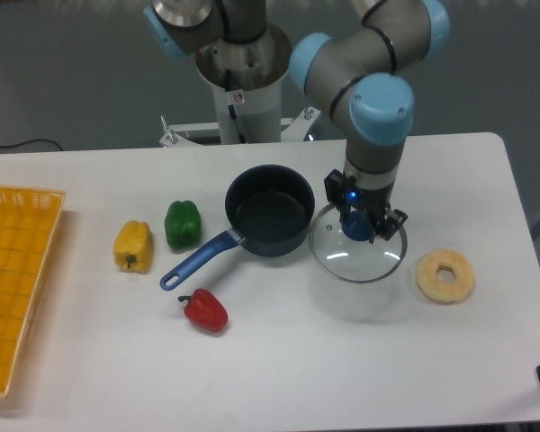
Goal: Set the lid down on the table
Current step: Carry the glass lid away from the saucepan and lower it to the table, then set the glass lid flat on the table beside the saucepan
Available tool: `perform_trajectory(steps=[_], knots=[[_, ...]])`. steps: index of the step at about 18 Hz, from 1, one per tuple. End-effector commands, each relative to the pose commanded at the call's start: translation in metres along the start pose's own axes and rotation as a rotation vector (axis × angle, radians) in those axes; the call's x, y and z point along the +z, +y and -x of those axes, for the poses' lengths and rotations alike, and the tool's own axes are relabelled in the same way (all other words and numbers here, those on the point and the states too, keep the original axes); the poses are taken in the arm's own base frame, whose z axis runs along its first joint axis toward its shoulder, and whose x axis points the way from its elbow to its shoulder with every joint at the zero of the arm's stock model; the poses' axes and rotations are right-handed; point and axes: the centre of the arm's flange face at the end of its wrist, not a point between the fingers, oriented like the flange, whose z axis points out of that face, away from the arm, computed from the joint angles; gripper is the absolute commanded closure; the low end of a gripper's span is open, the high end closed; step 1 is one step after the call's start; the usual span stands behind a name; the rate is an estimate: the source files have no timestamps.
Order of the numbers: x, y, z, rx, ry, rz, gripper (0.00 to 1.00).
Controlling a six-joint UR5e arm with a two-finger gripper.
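While the gripper [364, 225] clamps its blue knob, the scene reads as follows.

Lid: the lid [357, 254], round clear glass with a thin metal rim, hangs just to the right of the saucepan, at about 3 o'clock from it, with a soft shadow on the tabletop under it; whether its rim touches the surface cannot be told.

Gripper: it points straight down over the lid's centre, jaws narrow and closed on the knob, a small blue light glowing on its body.

Table: the table [279, 360], white with rounded corners, carries everything below.

Saucepan: the dark blue saucepan [269, 210] stands uncovered near the middle of the table, its blue handle pointing toward 8 o'clock.

Ring: a pale doughnut-shaped ring [445, 275] lies at roughly 4 o'clock from the lid, near it but apart.

Green pepper: the green pepper [183, 223] sits at 9 o'clock from the pan, just beside the handle's root.

Yellow pepper: the yellow pepper [133, 245] lies left of the green one.

Red pepper: the red pepper [205, 310] lies at 7 o'clock from the pan, below the handle's tip.

Tray: the yellow mesh tray [16, 270] rests at the table's far left edge.
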Motion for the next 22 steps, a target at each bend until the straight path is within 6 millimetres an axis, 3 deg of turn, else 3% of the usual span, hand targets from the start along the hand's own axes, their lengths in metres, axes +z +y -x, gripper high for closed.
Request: perform_trajectory(steps=[12,16,22], knots=[[0.032,-0.009,0.005,0.005,0.047,0.013,0.46],[0.050,-0.025,0.003,0.029,0.046,0.018,0.46],[0.055,-0.027,0.004,0.032,0.041,0.018,0.46]])
